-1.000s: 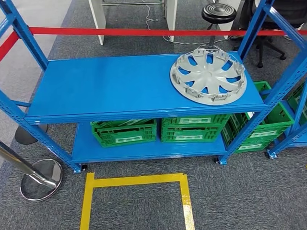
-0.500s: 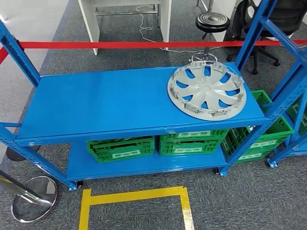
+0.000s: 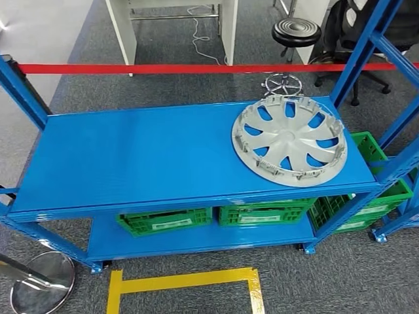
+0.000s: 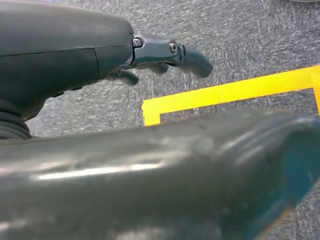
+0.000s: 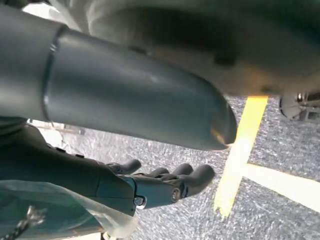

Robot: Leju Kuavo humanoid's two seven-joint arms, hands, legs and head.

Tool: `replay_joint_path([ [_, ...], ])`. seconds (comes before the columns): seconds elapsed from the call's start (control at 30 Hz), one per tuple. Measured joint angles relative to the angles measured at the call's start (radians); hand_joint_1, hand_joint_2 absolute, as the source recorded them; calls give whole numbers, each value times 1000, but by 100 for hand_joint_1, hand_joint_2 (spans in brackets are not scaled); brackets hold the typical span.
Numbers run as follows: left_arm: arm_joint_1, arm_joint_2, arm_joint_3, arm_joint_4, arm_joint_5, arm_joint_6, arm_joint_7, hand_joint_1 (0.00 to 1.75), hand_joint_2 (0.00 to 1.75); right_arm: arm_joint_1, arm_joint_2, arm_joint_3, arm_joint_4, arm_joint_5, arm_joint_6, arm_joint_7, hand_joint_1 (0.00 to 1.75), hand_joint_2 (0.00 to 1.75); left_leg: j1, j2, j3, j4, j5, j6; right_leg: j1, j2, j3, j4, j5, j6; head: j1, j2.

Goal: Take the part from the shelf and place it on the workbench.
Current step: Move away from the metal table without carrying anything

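A workshop: blue steel shelving [image 3: 148, 157], green parts crates [image 3: 165, 220], yellow floor tape [image 3: 182, 281], red barrier belt [image 3: 148, 68].

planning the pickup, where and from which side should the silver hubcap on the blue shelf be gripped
Probably the near rim of the round silver plastic hubcap, approached from the shelf's open front. It lies flat, clips up, on the blue metal shelf, so only the thin edge offers a pinch, perhaps through a spoke gap.

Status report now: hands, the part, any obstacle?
Left hand open, right hand open, both over floor. Hubcap flat on top shelf, untouched. Nothing blocking it.
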Motion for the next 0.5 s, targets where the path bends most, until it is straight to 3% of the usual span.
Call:
replay_joint_path([
  [0.07,-3,0,-1,0,-4,0,4,0,0,0,-1,3,0,2,0,2,0,0,1,2,-23,52,-6,-8,-3,-2,14,-11,-3,-9,-1,0],
  [0.17,-5,-1,-7,0,-11,-1,14,0,0,-4,-1,6,0,6,0,3,0,0,3,3,-117,218,-81,-21,-4,-3,31,-19,-13,-22,-1,0],
  [0.2,-5,-2,-9,0,-13,-1,18,0,0,-5,-1,8,0,8,0,4,0,0,3,3,-144,255,-100,-23,-4,-2,35,-19,-17,-25,-2,0],
  [0.23,-6,-2,-10,0,-14,-1,21,0,0,-6,-1,9,0,10,0,5,0,0,3,3,-158,264,-98,-23,-4,-1,40,-19,-21,-25,-2,0],
  [0.27,-6,-2,-12,0,-14,0,23,0,0,-6,-1,11,0,11,0,5,0,0,3,3,-156,238,-72,-22,-3,0,46,-19,-25,-25,-2,0],
  [0.33,-6,-3,-14,0,-14,6,24,0,0,-6,-2,14,0,13,-1,6,0,0,2,3,-120,117,16,-14,-3,2,57,-19,-31,-21,-2,0],
  [0.4,-10,-8,-16,0,-18,17,21,0,0,-9,-2,16,0,15,-2,7,0,0,-2,4,-91,22,48,-4,0,3,61,-18,-35,-13,-2,0],
  [0.43,-11,-11,-18,0,-20,21,20,0,0,-10,-2,16,0,16,-3,8,0,44,-4,4,-87,6,50,0,1,3,60,-18,-37,-7,-2,0],
  [0.5,-11,-18,-22,0,-22,25,21,0,87,-13,-2,18,0,16,-3,10,0,131,-4,4,-84,0,59,10,2,4,63,-21,-40,6,-2,0],
])
